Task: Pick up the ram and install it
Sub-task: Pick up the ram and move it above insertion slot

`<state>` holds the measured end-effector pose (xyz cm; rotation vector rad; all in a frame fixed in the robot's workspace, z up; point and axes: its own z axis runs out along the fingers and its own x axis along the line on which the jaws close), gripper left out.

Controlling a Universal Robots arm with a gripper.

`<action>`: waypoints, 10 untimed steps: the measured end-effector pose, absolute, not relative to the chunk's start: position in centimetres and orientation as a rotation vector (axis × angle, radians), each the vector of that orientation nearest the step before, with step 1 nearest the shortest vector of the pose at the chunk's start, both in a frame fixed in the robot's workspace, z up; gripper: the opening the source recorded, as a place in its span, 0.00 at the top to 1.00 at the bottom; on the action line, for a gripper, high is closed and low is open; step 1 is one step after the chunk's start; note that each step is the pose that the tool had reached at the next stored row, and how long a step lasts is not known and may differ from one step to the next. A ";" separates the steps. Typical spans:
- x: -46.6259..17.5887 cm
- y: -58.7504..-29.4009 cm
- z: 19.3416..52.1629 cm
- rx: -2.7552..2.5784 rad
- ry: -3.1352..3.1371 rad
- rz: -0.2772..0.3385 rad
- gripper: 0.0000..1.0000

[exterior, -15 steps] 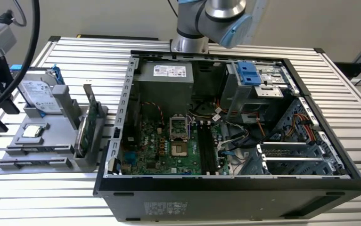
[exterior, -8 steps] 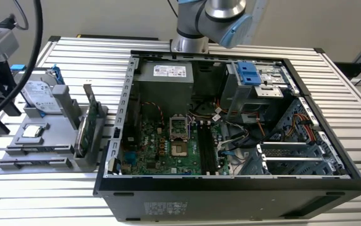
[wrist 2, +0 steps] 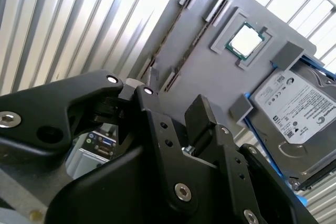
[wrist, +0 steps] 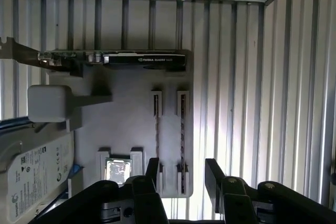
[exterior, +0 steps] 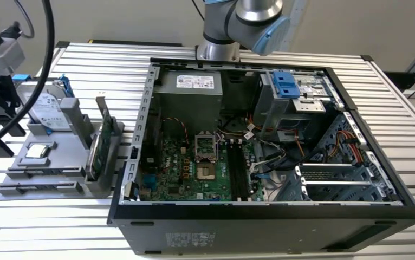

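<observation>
Grey plastic forms the tray (exterior: 59, 143) that lies on the slatted metal table (exterior: 106, 65), at the exterior view's left of the open computer case (exterior: 265, 227). On the tray a hard drive (exterior: 49, 111) leans, a processor (exterior: 38, 151) lies flat and a graphics card (exterior: 101, 146) stands on edge. The arm (exterior: 254, 21) rises behind the case. In the first wrist view the ram (wrist: 182, 140) stands edge-on in a narrow slot of the tray, a slim dark bar. Its long axis is at a right angle to the graphics card, with one end toward the card and the other toward the gripper (wrist: 183, 174). A second bar (wrist: 157, 140) sits parallel in the neighbouring slot, on the processor's side. The gripper hangs above the tray with its black fingers (wrist: 153, 169) spread apart and nothing between them; the ram lines up with the gap and is untouched. In the second wrist view the spread black linkage fills the foreground. Beyond it the ram runs away as a thin dark line in the slot farther from the processor, with the hard drive past that.
</observation>
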<state>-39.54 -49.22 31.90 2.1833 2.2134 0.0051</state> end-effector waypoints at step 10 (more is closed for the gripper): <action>-39.5 -49.2 31.6 2.181 2.215 0.005 0.00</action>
